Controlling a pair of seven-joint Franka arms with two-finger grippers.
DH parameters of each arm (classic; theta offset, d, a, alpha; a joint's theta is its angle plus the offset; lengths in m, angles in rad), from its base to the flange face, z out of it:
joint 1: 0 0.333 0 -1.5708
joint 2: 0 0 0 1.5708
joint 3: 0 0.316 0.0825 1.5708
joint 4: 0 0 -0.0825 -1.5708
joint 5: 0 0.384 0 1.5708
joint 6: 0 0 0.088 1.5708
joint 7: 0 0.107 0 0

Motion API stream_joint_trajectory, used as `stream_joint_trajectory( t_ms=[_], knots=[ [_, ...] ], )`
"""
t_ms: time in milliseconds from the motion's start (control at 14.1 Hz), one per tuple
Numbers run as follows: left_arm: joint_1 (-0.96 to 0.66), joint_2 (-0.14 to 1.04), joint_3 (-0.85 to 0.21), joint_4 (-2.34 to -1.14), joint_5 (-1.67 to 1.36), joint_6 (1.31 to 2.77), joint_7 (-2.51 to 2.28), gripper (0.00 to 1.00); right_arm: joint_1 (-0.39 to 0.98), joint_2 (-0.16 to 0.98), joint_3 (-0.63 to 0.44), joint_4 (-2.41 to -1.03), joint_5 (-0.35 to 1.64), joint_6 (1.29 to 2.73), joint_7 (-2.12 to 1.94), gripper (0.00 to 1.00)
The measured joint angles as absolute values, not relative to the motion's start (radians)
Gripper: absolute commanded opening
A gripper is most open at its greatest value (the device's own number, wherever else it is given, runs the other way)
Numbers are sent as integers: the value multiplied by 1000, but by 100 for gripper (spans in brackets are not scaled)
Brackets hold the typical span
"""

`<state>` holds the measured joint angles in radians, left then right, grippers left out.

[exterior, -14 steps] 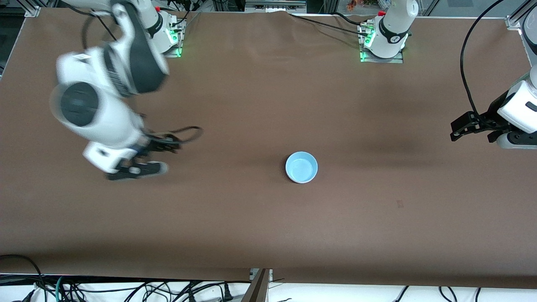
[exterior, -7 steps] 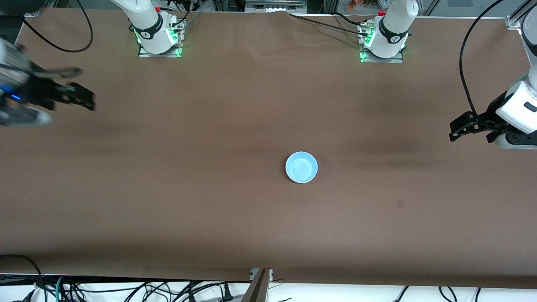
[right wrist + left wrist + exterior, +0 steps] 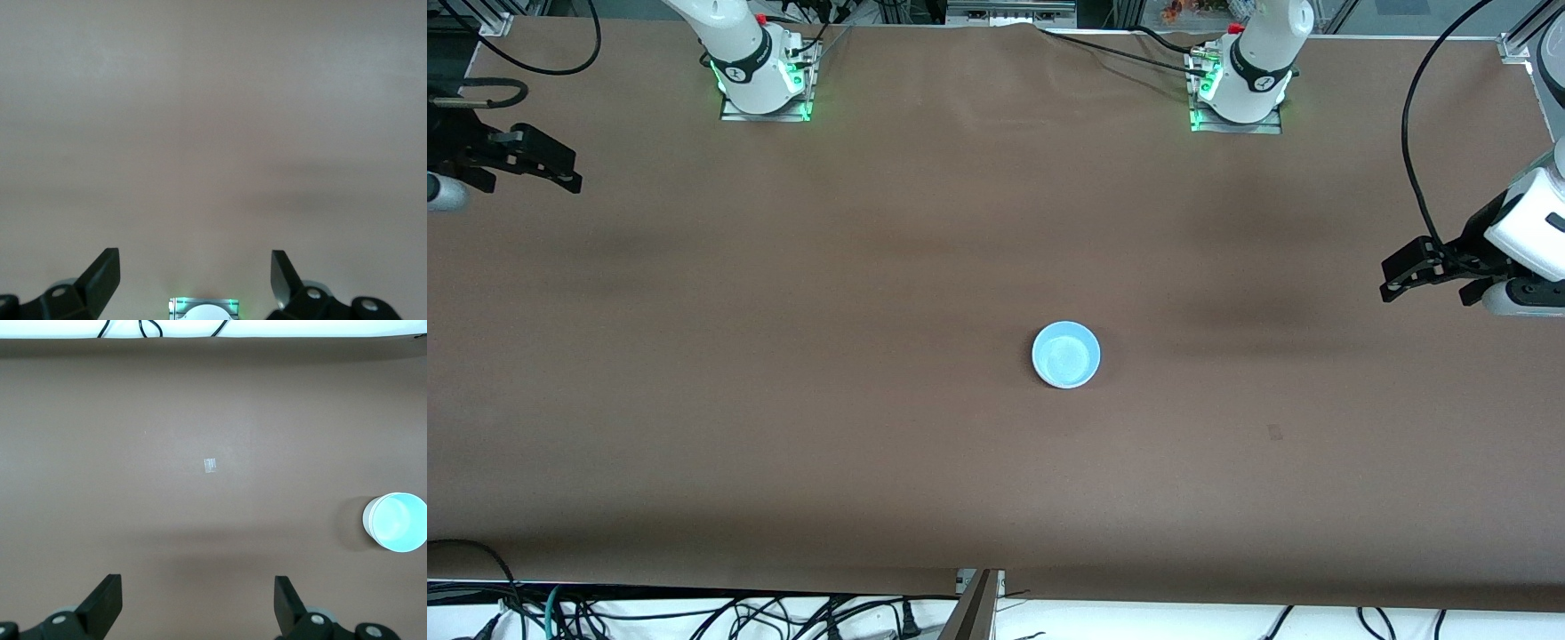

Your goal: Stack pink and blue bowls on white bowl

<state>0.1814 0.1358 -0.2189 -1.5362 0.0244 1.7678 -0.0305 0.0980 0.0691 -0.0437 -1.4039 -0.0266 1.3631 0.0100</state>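
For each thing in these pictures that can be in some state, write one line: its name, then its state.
blue bowl: upright on the table, empty, topmost of a stack; a white wall shows under its rim.
pink bowl: not visible; cannot tell.
left gripper: open, empty, above the left arm's end of the table.
right gripper: open, empty, above the right arm's end of the table.

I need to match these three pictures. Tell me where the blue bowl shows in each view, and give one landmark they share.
Front view: the blue bowl stands near the middle of the brown table, alone.
Left wrist view: the same bowl sits at the picture's edge, apart from the open left gripper.
Right wrist view: not in it; only table and a white arm base show past the open right gripper.
Shared landmark: the brown table surface.
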Motion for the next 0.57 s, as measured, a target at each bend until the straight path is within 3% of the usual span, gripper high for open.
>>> stream_joint_trajectory(
  t_ms=[569],
  knots=[
    [185,141,-217,-1532,24,1768,-31,100,94,54,-44,-1437,-27,1361,-5,100]
  ],
)
